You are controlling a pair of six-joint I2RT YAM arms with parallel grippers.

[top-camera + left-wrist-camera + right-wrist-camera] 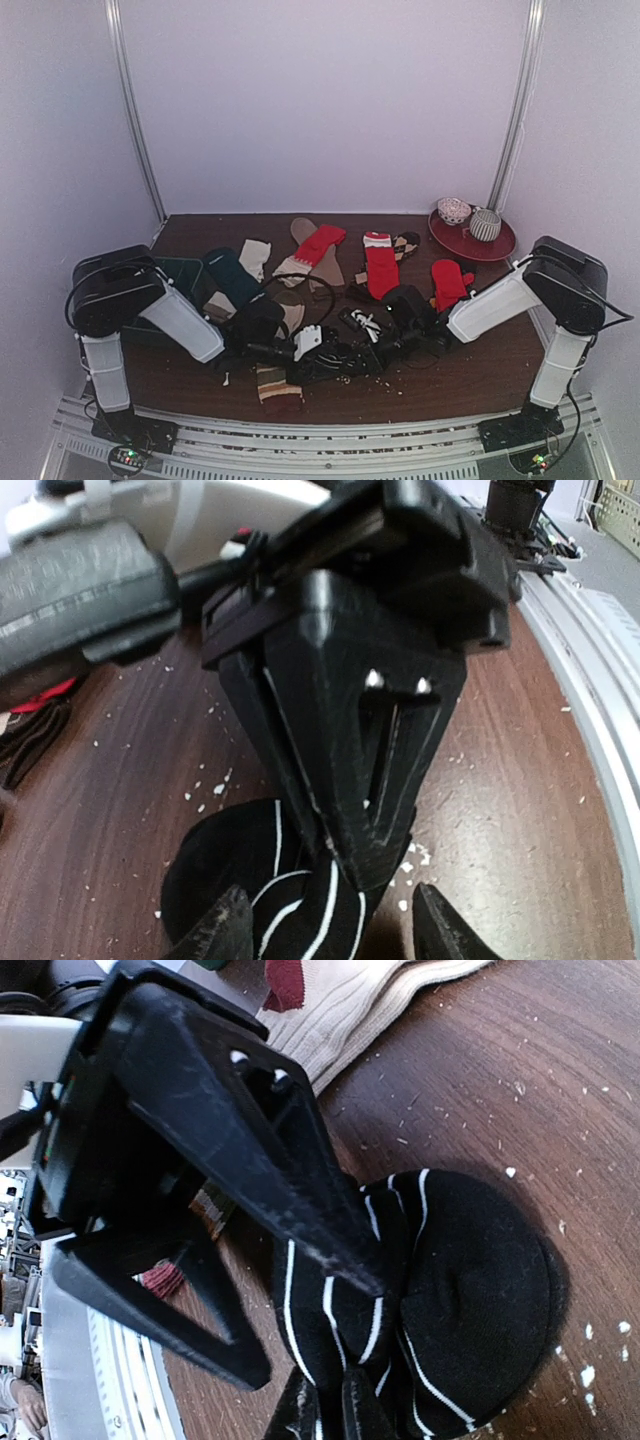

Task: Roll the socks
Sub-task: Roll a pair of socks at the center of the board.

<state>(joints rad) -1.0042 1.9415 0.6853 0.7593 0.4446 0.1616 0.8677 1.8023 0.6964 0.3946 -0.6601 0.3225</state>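
Observation:
A black sock with thin white stripes (230, 860) lies bunched into a round wad on the brown table between both grippers. My right gripper (330, 1415) is shut on its folded edge, the wad (470, 1300) spreading out to the right of the pinch. My left gripper (330, 930) is open, one finger (225, 925) against the sock's left side and the other finger (440, 930) apart from it on bare wood. From above, the left gripper (318, 350) and right gripper (372, 338) meet over the striped sock (345, 352) at the table's front middle.
Other socks lie spread behind: red ones (382, 265) (320, 245) (448, 282), a dark teal one (235, 278), a cream one (255, 258), and a tan brown-striped one (278, 388) near the front edge. A dark green tray (185, 275) sits at left, a red plate (472, 243) with cups at back right.

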